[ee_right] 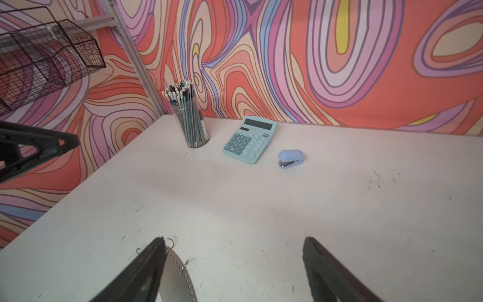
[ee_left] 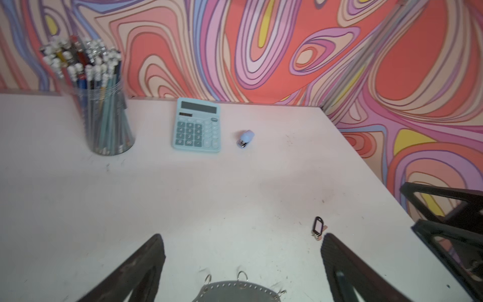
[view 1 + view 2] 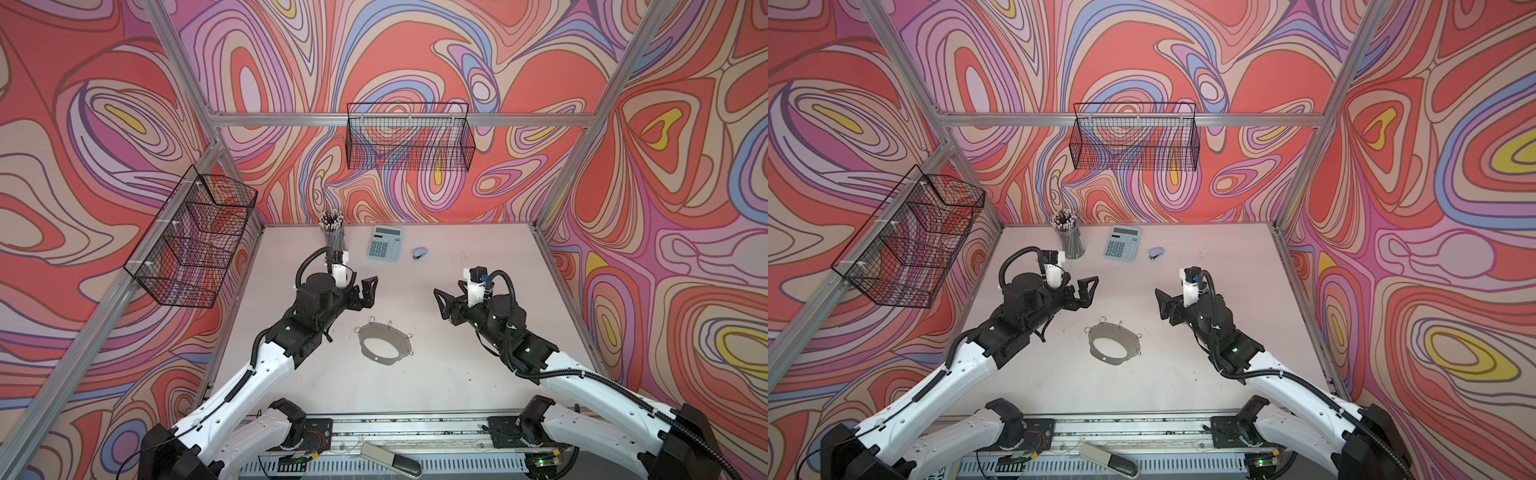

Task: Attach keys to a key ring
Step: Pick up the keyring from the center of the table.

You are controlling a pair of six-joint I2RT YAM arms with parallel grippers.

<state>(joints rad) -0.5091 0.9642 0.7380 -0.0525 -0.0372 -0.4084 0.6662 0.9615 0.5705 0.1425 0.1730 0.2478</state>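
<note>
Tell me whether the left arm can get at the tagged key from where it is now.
Probably yes. The left claw is open and empty, and the keys lie on bare table some way off, with nothing between.

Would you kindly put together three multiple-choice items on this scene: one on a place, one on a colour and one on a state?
1. Where is the key ring?
A) in a drawer
B) flat on the table
C) on the floor

2. What colour is the calculator?
A) teal
B) red
C) black

3. How is the left claw?
A) shut on the key ring
B) shut on nothing
C) open, holding nothing

Answers:
1 B: both top views show it lying on the tabletop.
2 A: its casing is pale teal in every view.
3 C: the left wrist view shows its fingers wide apart, with only table between them.
</note>
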